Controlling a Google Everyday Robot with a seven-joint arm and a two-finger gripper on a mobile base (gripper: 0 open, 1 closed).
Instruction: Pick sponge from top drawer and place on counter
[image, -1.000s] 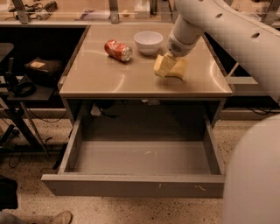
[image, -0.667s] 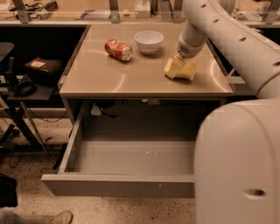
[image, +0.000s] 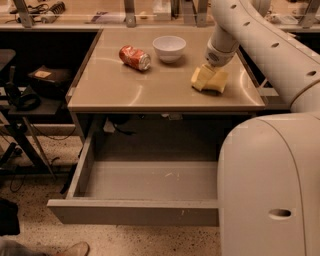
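My gripper (image: 207, 78) is low over the right side of the tan counter (image: 145, 90), at the end of the white arm coming in from the upper right. It is opening to let go of the yellow sponge (image: 219, 83), whose lower edge sits at or just above the counter surface. The top drawer (image: 150, 181) is pulled open below the counter. Its grey floor is bare where it shows, and its right part is hidden behind my white body.
A red soda can (image: 134, 57) lies on its side at the counter's back left. A white bowl (image: 169, 48) stands beside it at the back middle. My bulky white body (image: 270, 190) fills the front right. Dark shelving and cables are at the left.
My gripper has moved right across the counter with the sponge, away from the bowl, and has come down lower. My body has shifted too, and now covers the drawer's right side.
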